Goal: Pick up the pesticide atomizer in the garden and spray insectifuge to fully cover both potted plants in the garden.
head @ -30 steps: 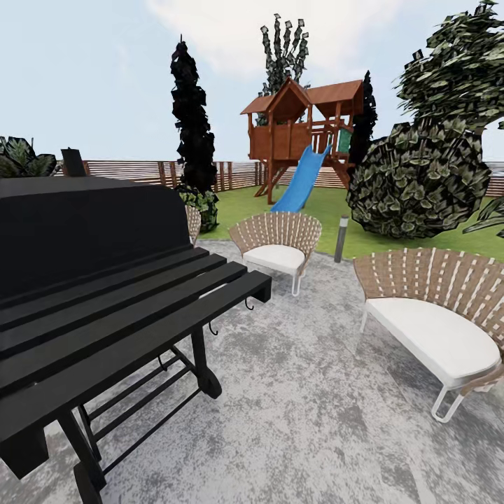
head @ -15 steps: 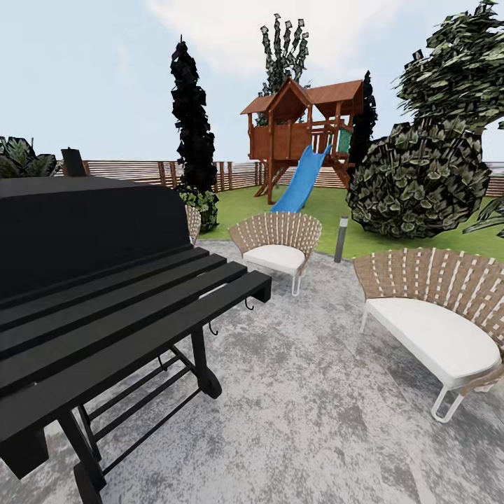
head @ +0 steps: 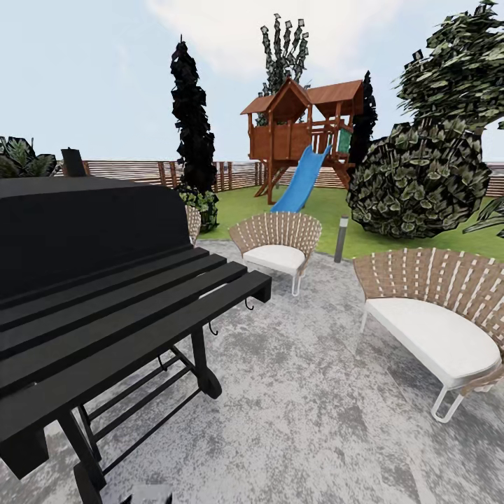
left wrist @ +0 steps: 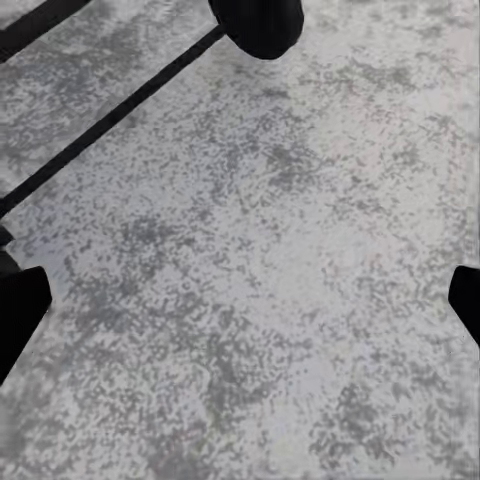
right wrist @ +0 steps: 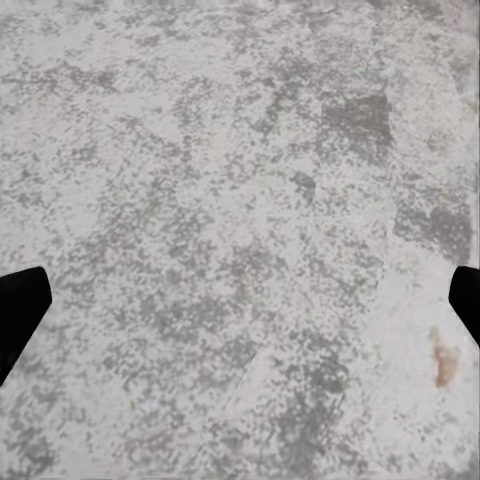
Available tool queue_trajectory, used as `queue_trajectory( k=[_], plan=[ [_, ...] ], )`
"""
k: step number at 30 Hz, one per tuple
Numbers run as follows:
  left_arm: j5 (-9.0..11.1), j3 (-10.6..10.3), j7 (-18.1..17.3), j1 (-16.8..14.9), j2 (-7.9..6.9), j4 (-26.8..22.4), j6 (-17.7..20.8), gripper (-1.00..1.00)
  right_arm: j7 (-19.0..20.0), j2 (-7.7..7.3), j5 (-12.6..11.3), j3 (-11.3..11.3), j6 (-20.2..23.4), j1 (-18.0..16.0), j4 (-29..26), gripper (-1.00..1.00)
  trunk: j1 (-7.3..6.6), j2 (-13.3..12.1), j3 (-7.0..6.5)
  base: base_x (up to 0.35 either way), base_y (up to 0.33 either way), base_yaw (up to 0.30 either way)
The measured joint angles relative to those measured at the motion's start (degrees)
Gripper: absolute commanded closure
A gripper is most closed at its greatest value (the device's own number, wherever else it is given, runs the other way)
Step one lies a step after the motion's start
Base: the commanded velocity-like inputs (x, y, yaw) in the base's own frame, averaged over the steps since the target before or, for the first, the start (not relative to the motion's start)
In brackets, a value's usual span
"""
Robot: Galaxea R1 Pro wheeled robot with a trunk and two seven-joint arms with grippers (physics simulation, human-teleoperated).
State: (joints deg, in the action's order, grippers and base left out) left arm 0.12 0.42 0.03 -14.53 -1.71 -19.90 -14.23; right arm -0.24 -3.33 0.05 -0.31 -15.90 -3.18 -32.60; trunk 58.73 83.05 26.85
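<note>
Since a moment ago almost nothing has shifted in the head view; only a small grey part has come into sight at the near edge, too cropped to tell what it is.

Both grippers hang over the mottled grey patio paving (head: 315, 413). On the left gripper (left wrist: 240, 305) the two dark fingertips (left wrist: 18, 310) sit at opposite edges of the wrist picture, spread wide with nothing between them. The right gripper (right wrist: 240, 300) looks the same, its fingertips (right wrist: 18, 305) far apart and empty above bare paving. A dark wheel (left wrist: 256, 24) and a thin black bar of the grill's frame lie on the far side of the left wrist picture.

Nearest in the head view, on the left, stands a black barbecue grill (head: 91, 280) with a slatted side shelf. To the right is a woven chair with a white cushion (head: 434, 322), and farther back near the middle a second, smaller woven chair (head: 278, 248). A short grey post lamp (head: 341, 238) stands at the far edge of the paving.

Beyond it begins the garden (head: 315, 206), a green lawn with a big round shrub (head: 416, 178) on the right, a tall dark cypress (head: 192, 126), a wooden playhouse (head: 301, 126) with a blue slide (head: 302, 178), and a brown slatted fence (head: 140, 171) at the far side.
</note>
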Motion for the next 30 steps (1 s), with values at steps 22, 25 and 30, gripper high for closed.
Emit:
queue_trajectory(
  k=[22,25,30],
  plan=[
    [0.52,-0.01,-0.11,4.18,-0.49,1.42,-0.09,-1.00,0.08,-0.02,-0.05,-0.08,0.17,-0.03,2.48,-1.00,0.00,0.00,0.02,0.000,0.000,-0.223],
    [0.52,-0.01,-0.11,4.18,-0.49,1.42,-0.09,-1.00,0.08,-0.02,-0.05,-0.09,0.17,-0.03,2.48,-1.00,0.00,0.00,0.02,0.000,0.000,-0.267],
    [0.55,-0.01,-0.11,4.17,-0.49,1.42,-0.09,-1.00,0.08,-0.02,-0.05,-0.09,0.17,-0.03,2.48,-1.00,0.00,0.00,0.02,0.000,0.000,-0.268]
  ],
)
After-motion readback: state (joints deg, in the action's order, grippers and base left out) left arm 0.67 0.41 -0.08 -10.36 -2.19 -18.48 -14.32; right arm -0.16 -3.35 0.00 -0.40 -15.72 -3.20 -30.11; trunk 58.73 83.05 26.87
